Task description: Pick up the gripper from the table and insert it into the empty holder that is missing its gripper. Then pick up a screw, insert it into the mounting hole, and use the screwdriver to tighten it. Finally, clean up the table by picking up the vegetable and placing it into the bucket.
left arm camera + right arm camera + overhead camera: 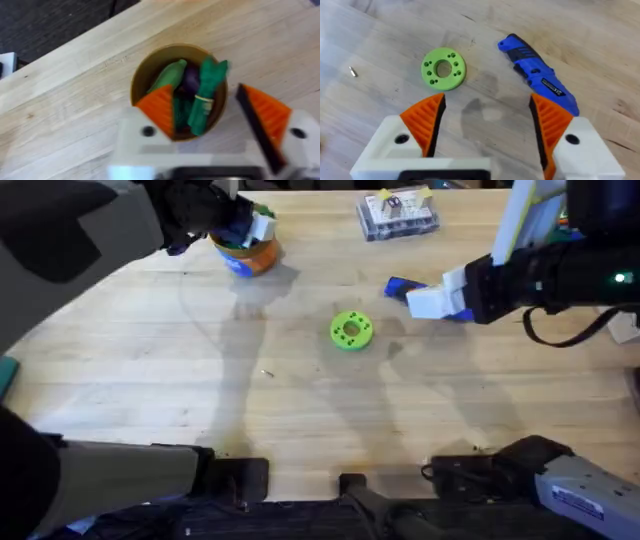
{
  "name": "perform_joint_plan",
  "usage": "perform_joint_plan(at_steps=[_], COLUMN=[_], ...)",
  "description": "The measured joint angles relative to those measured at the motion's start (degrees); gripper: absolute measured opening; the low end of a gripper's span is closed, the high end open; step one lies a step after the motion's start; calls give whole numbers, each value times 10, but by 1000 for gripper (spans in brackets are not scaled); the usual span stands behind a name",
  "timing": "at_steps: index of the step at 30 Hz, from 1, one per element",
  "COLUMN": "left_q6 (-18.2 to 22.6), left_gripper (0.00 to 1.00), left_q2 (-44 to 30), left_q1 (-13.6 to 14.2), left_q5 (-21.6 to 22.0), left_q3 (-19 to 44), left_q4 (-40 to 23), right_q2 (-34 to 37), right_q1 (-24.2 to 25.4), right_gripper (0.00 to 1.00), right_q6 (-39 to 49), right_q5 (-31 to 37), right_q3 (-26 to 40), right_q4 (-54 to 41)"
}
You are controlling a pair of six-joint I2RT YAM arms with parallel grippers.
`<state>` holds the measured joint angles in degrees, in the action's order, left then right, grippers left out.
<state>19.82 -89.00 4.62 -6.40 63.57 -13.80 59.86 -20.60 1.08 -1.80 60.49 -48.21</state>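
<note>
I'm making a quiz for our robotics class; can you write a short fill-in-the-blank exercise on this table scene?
1. The vegetable lies inside the ____.
2. The screwdriver has a ____ handle.
3. The green disc rests on the table, left of the ____.
4. The right gripper has its jaws ____.

Missing words: bucket; blue; screwdriver; open

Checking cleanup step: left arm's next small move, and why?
Probably lift the left tool straight up. Its fingers are open over the bucket, and the vegetable already sits inside, leaning on the rim, so nothing is left to release.
</note>
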Motion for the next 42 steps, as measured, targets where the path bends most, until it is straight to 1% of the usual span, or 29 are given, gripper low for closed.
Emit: perform_joint_plan(at_steps=[1,2,4,8,12,15,19,22,25,26,42], left_q6=[-2,-4,-7,-7,-7,-8,-8,-7,-8,-8,-8], left_gripper=[841,949,983,986,986,986,986,986,986,986,986], left_q2=[3,7,19,70,165,251,357,418,460,468,468], left_q1=[0,0,0,0,0,0,0,0,0,0,0], left_q5=[0,-1,-1,-1,-1,-1,-1,-1,-1,-1,-1], left_q3=[0,0,0,0,0,2,4,4,4,4,4], left_q4=[3,4,4,-5,-58,-121,-233,-308,-356,-364,-364], right_q2=[0,0,0,0,-5,-27,-71,-92,-97,-96,-96], right_q1=[0,0,0,0,0,0,0,0,0,0,0], right_gripper=[978,978,978,978,978,978,978,978,978,978,978], right_q6=[0,0,0,-1,-8,-11,-13,-18,-32,-35,-35], right_q5=[0,0,0,0,0,0,0,0,0,0,0], right_q3=[0,0,0,0,0,1,5,7,8,8,8], right_q4=[-2,-4,-13,-18,-19,-17,-15,-15,-15,-15,-15])
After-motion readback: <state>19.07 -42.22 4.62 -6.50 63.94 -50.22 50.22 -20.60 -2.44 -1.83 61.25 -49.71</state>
